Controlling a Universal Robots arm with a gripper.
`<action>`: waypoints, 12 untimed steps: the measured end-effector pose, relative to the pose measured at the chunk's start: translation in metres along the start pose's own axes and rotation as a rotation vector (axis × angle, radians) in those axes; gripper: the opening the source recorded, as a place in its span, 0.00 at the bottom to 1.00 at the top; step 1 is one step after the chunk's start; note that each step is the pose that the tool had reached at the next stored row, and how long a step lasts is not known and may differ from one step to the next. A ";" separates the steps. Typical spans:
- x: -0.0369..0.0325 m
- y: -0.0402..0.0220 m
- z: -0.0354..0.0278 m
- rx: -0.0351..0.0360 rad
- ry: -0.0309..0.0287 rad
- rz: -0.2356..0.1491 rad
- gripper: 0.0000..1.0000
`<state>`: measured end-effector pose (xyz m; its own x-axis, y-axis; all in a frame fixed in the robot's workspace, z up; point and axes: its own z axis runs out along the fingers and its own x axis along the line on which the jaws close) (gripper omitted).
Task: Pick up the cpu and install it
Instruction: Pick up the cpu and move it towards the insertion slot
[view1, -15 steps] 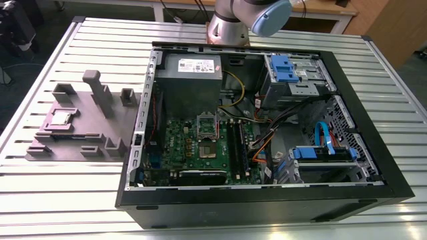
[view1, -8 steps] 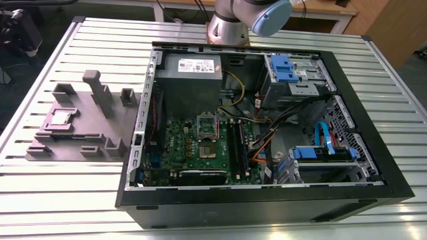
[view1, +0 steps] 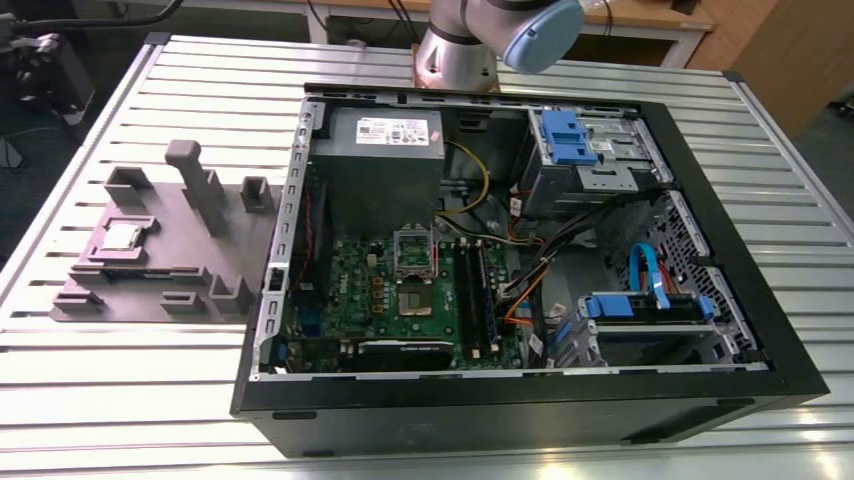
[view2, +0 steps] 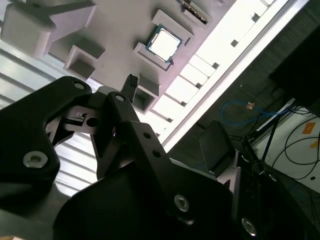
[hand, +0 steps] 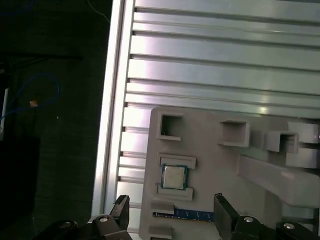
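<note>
Slatted table (view1: 134, 380) first, with the open computer tower (view1: 534, 405) lying on it and the grey fixture (view1: 200, 255) at the tower's nine o'clock in the exterior view. Inside is the motherboard (view1: 387, 300). Its socket (view1: 418, 303) looks empty to me, so nothing's installed. My gripper (hand: 171, 212) hangs over the fixture, fingers spread apart, nothing between them. The cpu (view1: 126, 236) sits in its pocket, about ten o'clock on that fixture, untouched. Pick and install are both left.
</note>
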<state>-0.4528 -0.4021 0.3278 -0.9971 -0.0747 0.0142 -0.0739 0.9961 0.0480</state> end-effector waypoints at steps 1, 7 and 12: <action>0.0000 -0.0001 0.0018 0.0000 0.0001 -0.001 0.76; -0.0002 -0.0006 0.0127 -0.0002 -0.0003 0.007 0.76; -0.0003 -0.0011 0.0218 -0.0003 -0.0008 0.018 0.76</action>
<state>-0.4528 -0.4021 0.3059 -0.9983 -0.0566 0.0143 -0.0559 0.9973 0.0480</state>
